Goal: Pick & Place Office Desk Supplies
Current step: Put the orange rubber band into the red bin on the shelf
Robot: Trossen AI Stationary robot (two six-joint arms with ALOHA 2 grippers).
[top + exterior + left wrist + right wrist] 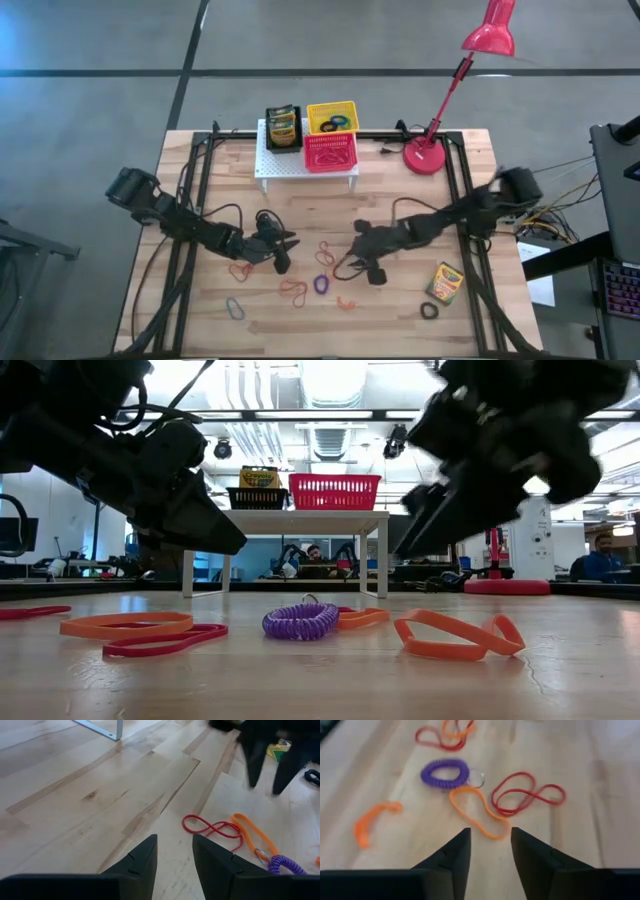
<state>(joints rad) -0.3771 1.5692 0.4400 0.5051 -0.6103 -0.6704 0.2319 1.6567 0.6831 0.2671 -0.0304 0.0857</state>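
Note:
Several thin elastic loops lie flat on the wooden table between my two grippers: a red loop (pixel 527 795), an orange loop (pixel 477 815), a purple coil (pixel 445 772) and a bent orange piece (pixel 370 822). My right gripper (pixel 365 262) hangs open above the table, and the orange loop's near end lies just ahead of its fingertips (pixel 490 832). My left gripper (pixel 283 250) stands open over bare wood (pixel 175 840), short of the red loop (pixel 212 827). A crayon box (pixel 444 283) lies at the near right. Another stands in the black basket (pixel 284 127).
A white rack (pixel 300 172) at the far middle carries the black basket, a yellow basket (pixel 331 117) and a red basket (pixel 329 152). A red desk lamp (pixel 427 155) stands at the far right. A black loop (pixel 429 311) and a blue loop (pixel 235 307) lie near the front edge.

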